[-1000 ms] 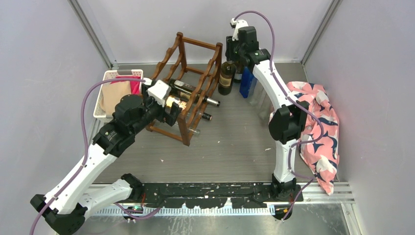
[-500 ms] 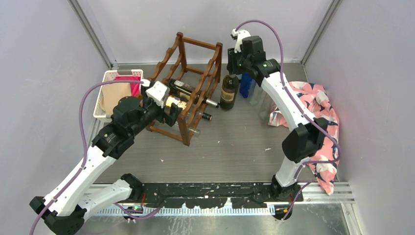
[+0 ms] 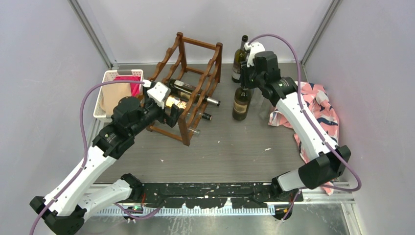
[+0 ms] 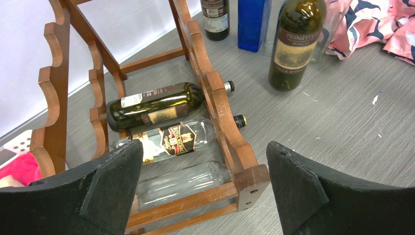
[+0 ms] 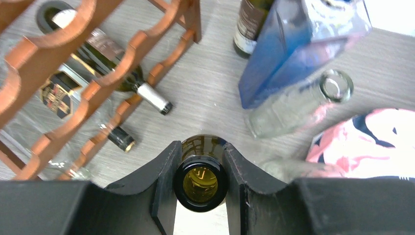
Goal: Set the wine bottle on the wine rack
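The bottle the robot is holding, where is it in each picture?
Top external: bottle upright, right of centre.
Left wrist: bottle top right.
Right wrist: bottle bottom centre, mouth up, in the right gripper.
Landmark: wine rack, left of it everywhere.

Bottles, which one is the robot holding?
The dark upright bottle with the tan label: only its neck is gripped by the right pincer.

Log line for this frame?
right gripper: shut on wine bottle neck, upright | left gripper: open, facing wine rack | bottle not yet racked
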{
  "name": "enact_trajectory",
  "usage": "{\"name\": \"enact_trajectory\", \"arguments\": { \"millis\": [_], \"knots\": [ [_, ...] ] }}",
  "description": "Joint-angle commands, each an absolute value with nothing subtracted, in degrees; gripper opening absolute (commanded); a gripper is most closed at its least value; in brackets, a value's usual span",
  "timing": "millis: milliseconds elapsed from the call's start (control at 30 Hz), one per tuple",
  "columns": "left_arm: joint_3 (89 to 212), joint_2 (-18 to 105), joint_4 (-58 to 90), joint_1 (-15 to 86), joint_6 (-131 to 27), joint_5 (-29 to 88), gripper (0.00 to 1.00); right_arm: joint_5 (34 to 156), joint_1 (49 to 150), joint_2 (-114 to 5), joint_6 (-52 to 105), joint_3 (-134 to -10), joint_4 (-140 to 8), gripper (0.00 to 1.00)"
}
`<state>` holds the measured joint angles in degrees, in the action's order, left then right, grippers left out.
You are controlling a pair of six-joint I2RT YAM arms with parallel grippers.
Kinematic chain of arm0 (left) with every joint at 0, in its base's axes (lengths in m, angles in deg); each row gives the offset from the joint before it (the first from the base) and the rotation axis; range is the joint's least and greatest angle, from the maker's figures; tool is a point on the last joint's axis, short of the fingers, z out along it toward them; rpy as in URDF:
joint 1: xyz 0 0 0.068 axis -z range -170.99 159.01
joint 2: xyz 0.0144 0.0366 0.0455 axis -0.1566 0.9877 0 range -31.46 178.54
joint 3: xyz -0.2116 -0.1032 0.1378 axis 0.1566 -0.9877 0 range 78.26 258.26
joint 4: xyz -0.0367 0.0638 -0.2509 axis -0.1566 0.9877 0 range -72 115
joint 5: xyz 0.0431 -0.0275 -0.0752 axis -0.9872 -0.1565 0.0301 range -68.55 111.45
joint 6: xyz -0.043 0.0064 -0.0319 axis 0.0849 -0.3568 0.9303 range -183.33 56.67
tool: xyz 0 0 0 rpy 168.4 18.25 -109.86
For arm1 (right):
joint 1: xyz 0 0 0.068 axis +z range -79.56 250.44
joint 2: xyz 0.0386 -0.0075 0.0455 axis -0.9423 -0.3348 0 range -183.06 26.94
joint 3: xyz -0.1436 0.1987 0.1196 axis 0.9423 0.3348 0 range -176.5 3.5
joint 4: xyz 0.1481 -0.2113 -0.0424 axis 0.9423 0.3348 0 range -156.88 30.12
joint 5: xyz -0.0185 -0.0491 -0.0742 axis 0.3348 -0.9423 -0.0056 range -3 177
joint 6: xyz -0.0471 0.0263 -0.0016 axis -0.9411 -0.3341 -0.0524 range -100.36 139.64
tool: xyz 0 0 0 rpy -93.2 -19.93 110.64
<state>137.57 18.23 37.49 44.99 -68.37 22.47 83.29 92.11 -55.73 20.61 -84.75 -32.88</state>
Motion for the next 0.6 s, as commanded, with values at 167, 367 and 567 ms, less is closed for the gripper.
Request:
{"name": "enact_trajectory", "arguments": {
  "millis": [167,367,567],
  "knots": [
    [137.6,18.0,33.3,44.7,-69.0,24.1,0.95,75.4,91.2,-45.4,20.0,-78.3,-37.5,0.01],
    [137.6,18.3,33.3,44.7,-69.0,24.4,0.94,74.4,89.4,-43.0,20.2,-75.7,-37.3,0.01],
    [137.5,18.4,33.2,44.7,-69.0,24.8,0.94,75.0,87.7,-41.8,20.9,-73.9,-37.4,0.03]
  ]
}}
